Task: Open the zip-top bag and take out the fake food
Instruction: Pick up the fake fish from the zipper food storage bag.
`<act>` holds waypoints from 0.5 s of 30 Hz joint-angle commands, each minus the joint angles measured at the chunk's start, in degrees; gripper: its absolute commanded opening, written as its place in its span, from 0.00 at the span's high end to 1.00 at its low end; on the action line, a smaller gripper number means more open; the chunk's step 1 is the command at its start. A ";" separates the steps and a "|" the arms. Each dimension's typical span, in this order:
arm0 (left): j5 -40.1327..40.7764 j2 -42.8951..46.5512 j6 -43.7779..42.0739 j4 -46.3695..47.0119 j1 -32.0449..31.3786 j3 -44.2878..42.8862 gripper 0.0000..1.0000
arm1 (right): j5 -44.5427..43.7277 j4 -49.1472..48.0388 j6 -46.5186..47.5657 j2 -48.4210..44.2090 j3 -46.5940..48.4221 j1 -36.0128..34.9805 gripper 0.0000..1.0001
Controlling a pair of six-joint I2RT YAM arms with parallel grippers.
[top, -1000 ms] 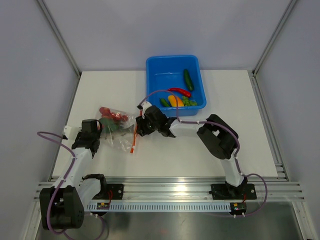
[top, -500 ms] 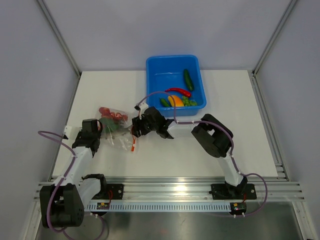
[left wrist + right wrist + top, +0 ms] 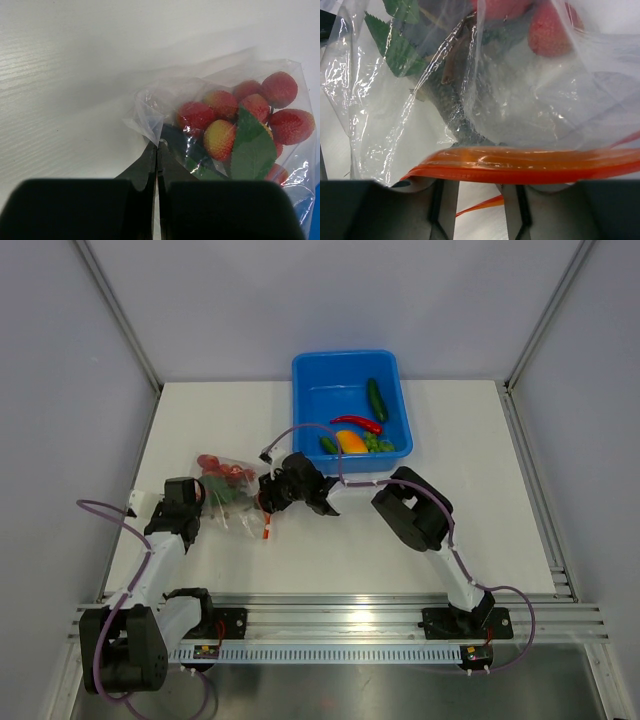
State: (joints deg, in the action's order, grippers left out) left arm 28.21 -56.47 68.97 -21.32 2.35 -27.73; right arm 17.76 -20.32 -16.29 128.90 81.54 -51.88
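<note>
Clear zip-top bag [image 3: 150, 110] is pinched by the left gripper [image 3: 157, 147].

Right fingers [image 3: 380, 210] farther left, now at the mouth of the zip-top bag [image 3: 235, 512].

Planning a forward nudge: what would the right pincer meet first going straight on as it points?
The orange zip strip of the bag, lying across just ahead of the right pincer. How near is hard to judge.
</note>
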 commanded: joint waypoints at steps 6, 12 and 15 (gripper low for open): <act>-0.26 -1.01 -0.59 0.49 0.02 -2.77 1.00 | 1.31 -3.15 0.74 -2.51 0.29 -0.68 0.77; 0.36 -0.93 -0.42 -0.30 0.02 -3.12 1.00 | 5.18 2.11 1.09 -4.88 1.17 -0.77 0.90; 0.53 -0.93 -0.33 -0.48 0.02 -3.12 1.00 | 6.41 3.87 0.56 -6.72 0.29 -0.77 0.92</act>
State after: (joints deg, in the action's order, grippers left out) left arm 28.23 -57.19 68.97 -21.56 2.35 -28.42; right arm 21.39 -17.87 -16.10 127.87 81.45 -51.90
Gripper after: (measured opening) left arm 0.002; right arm 0.089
